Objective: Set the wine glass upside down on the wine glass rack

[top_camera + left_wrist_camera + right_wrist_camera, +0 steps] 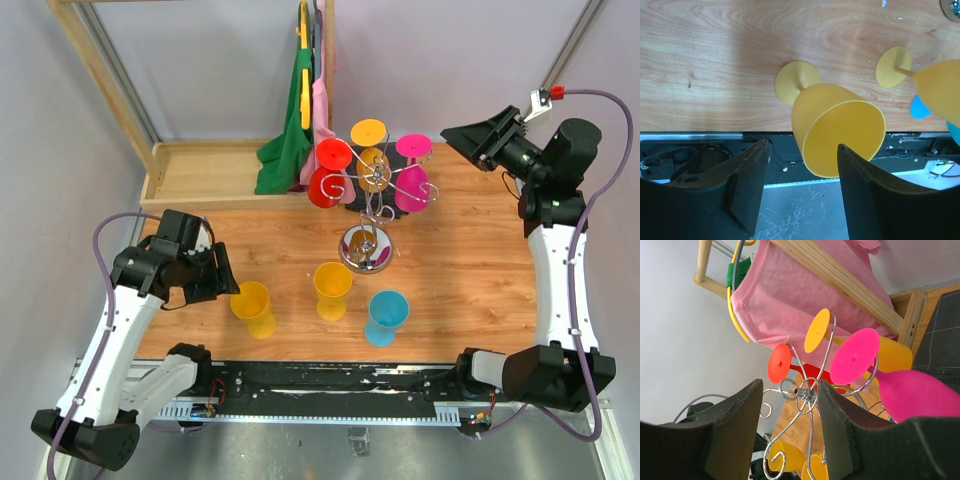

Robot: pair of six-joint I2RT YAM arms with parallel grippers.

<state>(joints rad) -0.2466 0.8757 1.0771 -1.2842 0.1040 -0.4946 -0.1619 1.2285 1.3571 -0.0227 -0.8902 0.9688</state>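
While spread and empty, the left gripper (225, 272) is held just beside the smooth yellow plastic wine glass (252, 307), upright at lower left on the wood-grain table (470, 260). The shiny chrome-wire, spiral-armed wine glass rack (368, 215) is seen at centre; the right gripper (470, 137) is likewise agape.

A wood-grain table (470, 270) fills the middle. Behind it stands a plain, pale wall (200, 60), evenly lit. At the table's far left corner sits a light wooden frame (200, 175), with a green garment (290, 140) and a pink shirt (790, 290) hanging from it. A black rail (330, 378) runs along the table's near edge, and past it lies what may be scratched metal sheet (300, 450).
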